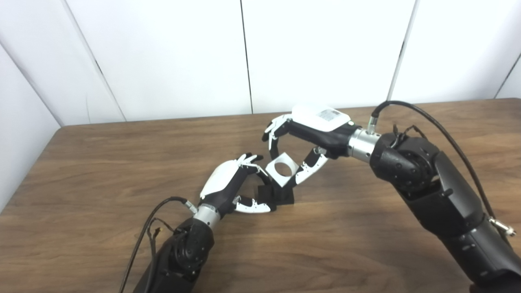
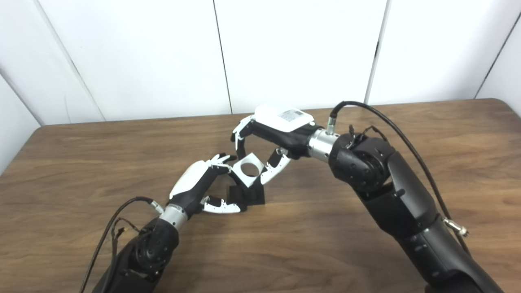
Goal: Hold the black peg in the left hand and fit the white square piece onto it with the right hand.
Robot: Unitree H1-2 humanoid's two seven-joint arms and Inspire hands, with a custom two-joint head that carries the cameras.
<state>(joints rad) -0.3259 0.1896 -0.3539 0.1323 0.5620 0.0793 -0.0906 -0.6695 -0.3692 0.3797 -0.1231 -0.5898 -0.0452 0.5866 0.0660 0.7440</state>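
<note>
— So, the left hand [image 1: 228, 185] grips the black peg [image 1: 276, 194] on the worktop [image 1: 101, 171]?
— Yes, fingers closed around it. The right hand [image 1: 303, 140] pinches the white square piece [image 1: 281, 169], tilted, touching the peg. I think it should level the hole before pressing down.

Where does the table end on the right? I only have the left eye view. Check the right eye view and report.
Observer: The right eye view shows the table's far right corner, rounded, just in front of the wall. Your picture cuts it off.
Operator: Now check the left robot hand's fingertips against the white piece.
Observer: From this side the left robot hand's fingertips meet the left corner of the white square piece and no gap shows. I cannot confirm contact.
</note>
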